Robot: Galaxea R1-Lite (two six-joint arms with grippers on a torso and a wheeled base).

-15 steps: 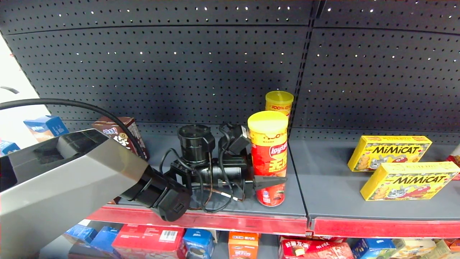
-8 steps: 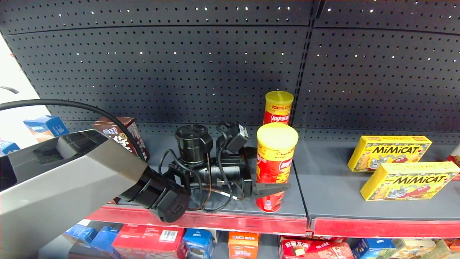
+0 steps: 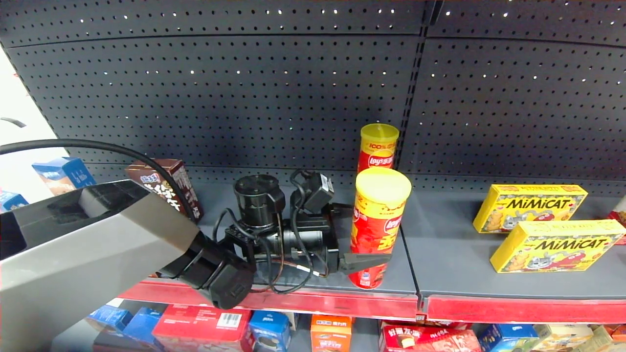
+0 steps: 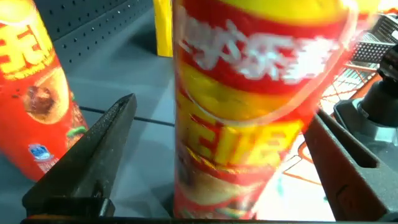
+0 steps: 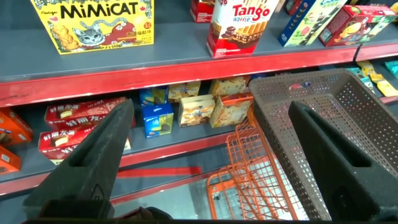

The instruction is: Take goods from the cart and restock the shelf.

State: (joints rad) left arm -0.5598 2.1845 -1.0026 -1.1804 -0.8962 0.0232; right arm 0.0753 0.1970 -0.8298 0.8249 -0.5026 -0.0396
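Note:
A red chip can with a yellow lid (image 3: 379, 225) stands near the shelf's front edge (image 3: 342, 300), its top leaning to the right. My left gripper (image 3: 368, 254) is open around its lower part, with one finger (image 3: 366, 260) crossing in front. In the left wrist view the can (image 4: 249, 124) sits between the spread fingers (image 4: 93, 168), with a gap on at least one side. A second matching can (image 3: 379, 146) stands behind it by the back panel. My right gripper (image 5: 205, 155) hangs open and empty above the grey basket (image 5: 329, 118) of the orange cart (image 5: 249, 168).
A brown box (image 3: 164, 188) stands behind my left arm. Two yellow boxes (image 3: 552, 244) lie on the shelf to the right, with bare shelf between them and the cans. The lower shelf holds several packs (image 3: 205, 327). A wafer box (image 5: 239, 25) stands near the cart.
The can has shifted right and tipped its top rightward, uncovering the rear can. My left gripper has slid slightly left and down along the can.

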